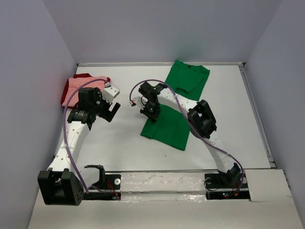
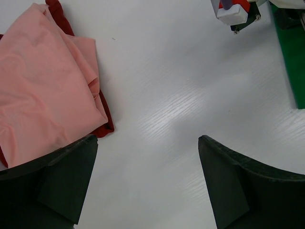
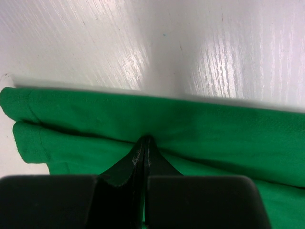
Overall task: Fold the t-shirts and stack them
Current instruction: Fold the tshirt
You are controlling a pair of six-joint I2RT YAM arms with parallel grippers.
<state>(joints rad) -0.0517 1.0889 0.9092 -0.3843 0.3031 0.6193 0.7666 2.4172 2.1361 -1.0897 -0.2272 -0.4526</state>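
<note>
Above the bench (image 1: 124,143), the right arm (image 1: 200,119) hides part of the green t-shirt (image 1: 167,129); far left, the pink t-shirt (image 1: 88,86) covers most of the dark red t-shirt (image 1: 81,75). Left wrist: left jaws wide, pink t-shirt cropped. Right wrist: right jaws pinch a green fold.

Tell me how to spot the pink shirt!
On the white table, look to the far left corner by the wall, where two shirts lie in a heap. The pink t-shirt is the top one. It is pale salmon; the dark red t-shirt only peeks out from under it, and the green t-shirt lies further right.
</note>
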